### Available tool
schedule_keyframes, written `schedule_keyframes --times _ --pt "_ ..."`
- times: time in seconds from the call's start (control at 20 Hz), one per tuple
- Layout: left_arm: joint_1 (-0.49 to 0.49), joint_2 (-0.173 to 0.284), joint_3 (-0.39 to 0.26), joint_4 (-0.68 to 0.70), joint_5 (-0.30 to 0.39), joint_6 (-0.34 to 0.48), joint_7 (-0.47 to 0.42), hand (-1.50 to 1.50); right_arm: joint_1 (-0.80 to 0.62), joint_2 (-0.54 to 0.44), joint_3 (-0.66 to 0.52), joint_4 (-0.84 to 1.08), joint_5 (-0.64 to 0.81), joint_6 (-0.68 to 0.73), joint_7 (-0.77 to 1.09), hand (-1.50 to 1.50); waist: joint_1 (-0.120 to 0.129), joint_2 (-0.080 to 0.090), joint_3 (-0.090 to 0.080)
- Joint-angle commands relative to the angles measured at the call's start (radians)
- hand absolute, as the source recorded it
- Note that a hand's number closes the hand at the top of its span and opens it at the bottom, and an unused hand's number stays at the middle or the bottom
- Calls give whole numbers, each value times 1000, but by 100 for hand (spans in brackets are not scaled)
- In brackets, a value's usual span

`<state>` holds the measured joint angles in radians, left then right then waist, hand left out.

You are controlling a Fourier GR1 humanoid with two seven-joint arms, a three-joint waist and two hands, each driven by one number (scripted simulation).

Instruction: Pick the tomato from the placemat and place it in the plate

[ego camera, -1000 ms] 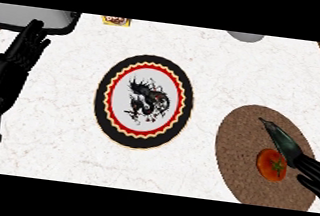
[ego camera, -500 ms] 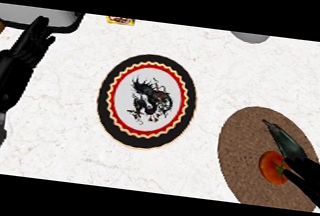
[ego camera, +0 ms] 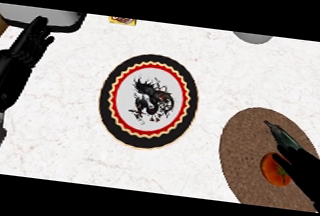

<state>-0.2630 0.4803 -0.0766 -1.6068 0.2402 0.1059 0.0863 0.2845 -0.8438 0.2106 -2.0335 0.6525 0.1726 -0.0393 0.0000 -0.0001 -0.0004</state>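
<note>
The tomato [ego camera: 275, 170] lies on the round brown placemat [ego camera: 246, 156] at four o'clock of the view. The right hand [ego camera: 301, 162] covers its right side, holding a knife with its blade toward eleven o'clock. The plate [ego camera: 113, 94] sits centrally. The left hand [ego camera: 29, 46] rests open at ten o'clock.

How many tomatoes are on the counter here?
1. The tomato sits on the round brown placemat at the right, partly covered by the right hand. The plate in the middle has none; that hand could hide more.
</note>
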Motion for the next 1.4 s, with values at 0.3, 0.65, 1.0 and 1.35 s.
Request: schedule_keyframes --times 0.3,0.65,1.0,1.35 --pt "-37 -61 41 62 -48 -53 -16 0 -177 142 6 265 146 65 3 -150 -2 1 0" --pt "-46 -91 74 49 -96 -69 17 0 -197 215 29 377 248 70 -76 -150 -1 1 1" --pt "36 -131 87 22 -126 -105 -51 0 -337 302 3 578 330 61 -83 -150 5 1 0" --pt "-19 -96 144 37 -90 -154 9 0 -323 378 1 565 353 -122 -184 150 -1 1 1"
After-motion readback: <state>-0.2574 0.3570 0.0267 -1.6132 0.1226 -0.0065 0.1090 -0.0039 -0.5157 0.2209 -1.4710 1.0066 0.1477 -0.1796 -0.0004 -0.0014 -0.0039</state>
